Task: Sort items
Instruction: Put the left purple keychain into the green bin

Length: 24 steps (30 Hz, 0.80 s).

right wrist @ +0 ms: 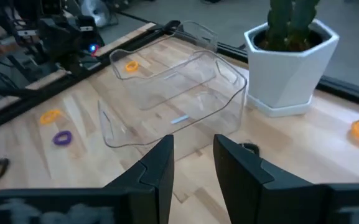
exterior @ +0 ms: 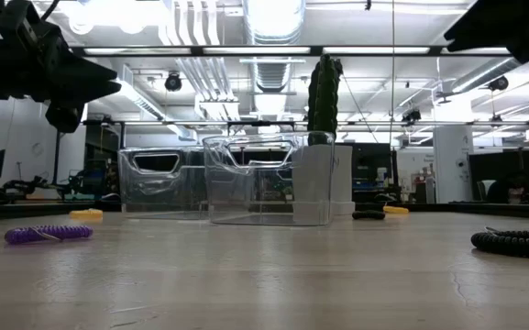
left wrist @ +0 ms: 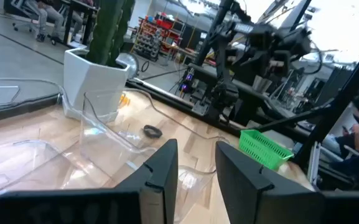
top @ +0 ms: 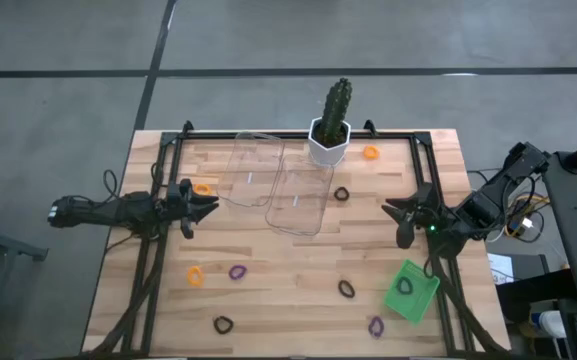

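Several small rings lie flat on the wooden table: orange ones (top: pixel 203 188), (top: pixel 370 152), (top: pixel 196 275), purple ones (top: pixel 237 271), (top: pixel 376 325), black ones (top: pixel 341 194), (top: pixel 346 289), (top: pixel 223 324). One black ring (top: pixel 404 286) lies in the green tray (top: pixel 420 298). My left gripper (top: pixel 206 212) (left wrist: pixel 196 171) hovers open at the table's left side, just near of the orange ring there and left of the clear trays. My right gripper (top: pixel 396 222) (right wrist: pixel 193 165) hovers open at the right side, right of the clear trays. Both point toward the table's middle and hold nothing.
Two clear plastic trays (top: pixel 253 168), (top: pixel 301 195) stand side by side in the far middle. A cactus in a white pot (top: pixel 330 138) stands behind them at the far edge. A dark frame (top: pixel 168 150) runs along the table's sides. Open wood lies across the near middle.
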Available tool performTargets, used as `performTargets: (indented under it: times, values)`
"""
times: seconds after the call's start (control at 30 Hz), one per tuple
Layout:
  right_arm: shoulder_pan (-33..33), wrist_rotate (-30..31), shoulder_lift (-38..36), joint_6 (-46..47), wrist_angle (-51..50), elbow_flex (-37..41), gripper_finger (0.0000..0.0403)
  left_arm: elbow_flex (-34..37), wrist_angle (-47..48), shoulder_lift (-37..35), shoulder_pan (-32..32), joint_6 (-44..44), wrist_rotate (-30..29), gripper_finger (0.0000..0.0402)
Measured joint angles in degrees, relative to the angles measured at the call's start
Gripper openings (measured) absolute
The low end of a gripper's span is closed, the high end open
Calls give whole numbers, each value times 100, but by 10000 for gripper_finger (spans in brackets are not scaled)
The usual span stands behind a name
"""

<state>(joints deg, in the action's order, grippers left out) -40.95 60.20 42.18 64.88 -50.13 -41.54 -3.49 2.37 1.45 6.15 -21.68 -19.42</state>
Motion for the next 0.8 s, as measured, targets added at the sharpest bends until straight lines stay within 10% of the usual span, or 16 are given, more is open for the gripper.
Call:
performTargets:
  times: [0.47, 0.8]
  values:
    - [0, -649, -1726, -2206, 4103, 2332, 107, -147, -538, 159, -1, -575, -68, 101]
    - [0, -670, -2607, -3379, 6397, 3476, 107, -2111, -151, 2091, 58, 418, 531, 101]
